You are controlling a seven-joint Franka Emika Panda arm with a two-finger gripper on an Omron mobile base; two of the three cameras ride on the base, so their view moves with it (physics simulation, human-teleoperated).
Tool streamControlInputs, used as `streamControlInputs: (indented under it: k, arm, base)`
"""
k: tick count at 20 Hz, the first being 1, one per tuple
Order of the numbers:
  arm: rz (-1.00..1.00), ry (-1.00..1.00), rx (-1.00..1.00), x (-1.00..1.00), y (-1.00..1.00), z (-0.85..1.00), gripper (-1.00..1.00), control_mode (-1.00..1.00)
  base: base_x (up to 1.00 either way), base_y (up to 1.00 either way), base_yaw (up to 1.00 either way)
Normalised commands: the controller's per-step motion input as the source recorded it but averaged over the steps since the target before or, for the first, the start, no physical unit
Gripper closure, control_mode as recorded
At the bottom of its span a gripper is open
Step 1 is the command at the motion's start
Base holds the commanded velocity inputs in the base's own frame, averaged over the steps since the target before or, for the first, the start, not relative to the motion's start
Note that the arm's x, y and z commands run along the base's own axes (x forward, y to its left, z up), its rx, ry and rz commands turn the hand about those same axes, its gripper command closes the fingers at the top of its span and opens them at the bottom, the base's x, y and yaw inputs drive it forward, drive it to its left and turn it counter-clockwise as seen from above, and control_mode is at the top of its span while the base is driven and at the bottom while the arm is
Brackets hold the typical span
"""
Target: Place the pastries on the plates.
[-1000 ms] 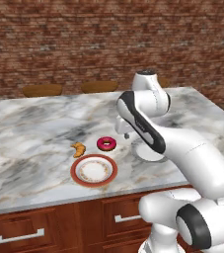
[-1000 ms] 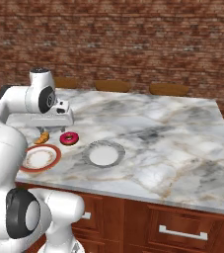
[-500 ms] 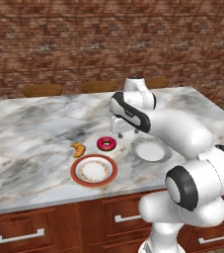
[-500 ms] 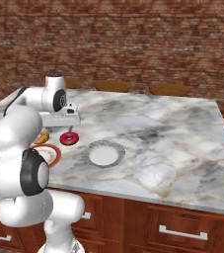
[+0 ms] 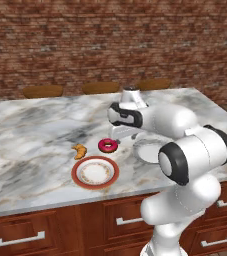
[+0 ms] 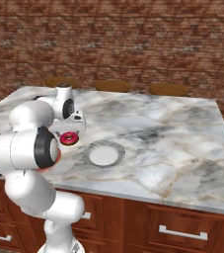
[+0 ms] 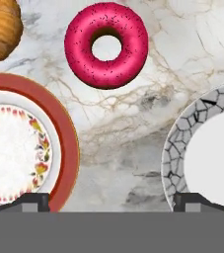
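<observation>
The pink-iced ring donut (image 5: pixel 108 145) (image 6: pixel 69 138) (image 7: pixel 106 44) lies on the marble counter between the two plates. Left of it lies the golden croissant (image 5: pixel 79 150) (image 7: pixel 0 27). The red-rimmed plate (image 5: pixel 76 173) (image 7: pixel 66 138) sits near the front edge with nothing on it. The grey-rimmed white plate (image 5: pixel 146 152) (image 6: pixel 102 155) (image 7: pixel 175 148) lies to the right, also bare, and the arm partly covers it in the left base view. My gripper (image 5: pixel 121 135) (image 6: pixel 72 127) (image 7: pixel 111 201) hangs open well above the counter, pointing down over the gap between the plates, with nothing between its fingers.
The marble island counter (image 5: pixel 30 130) runs wide to the left and back. Three wooden stool tops (image 5: pixel 101 88) stand behind its far edge, in front of a brick wall. Drawers (image 5: pixel 20 239) line the island's front.
The arm has swung round, its elbow now toward the front right, and the hand has shifted a little toward the donut. The gripper stays open. Pastries and plates have not moved.
</observation>
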Motion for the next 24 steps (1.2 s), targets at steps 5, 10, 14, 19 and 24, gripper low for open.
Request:
streamControlInputs:
  k: [5, 10, 14, 19, 24]
  arm:
    - [0.0, 0.0, 0.0, 0.65, 0.0, -0.28, -1.0, -1.0]
    - [0.0, 0.01, 0.0, 0.6, 0.07, -0.44, -1.0, -1.0]
    - [0.0, 0.0, 0.0, 0.44, 0.21, -0.37, -1.0, -1.0]
    - [0.0, 0.0, 0.0, 0.55, 0.18, -0.33, -1.0, -1.0]
    - [0.0, 0.0, 0.0, 0.56, 0.01, -0.3, -1.0, -1.0]
  base:
    - [0.0, 0.0, 0.0]
    - [0.0, 0.0, 0.0]
    - [0.0, 0.0, 0.0]
    - [0.0, 0.0, 0.0]
    - [0.0, 0.0, 0.0]
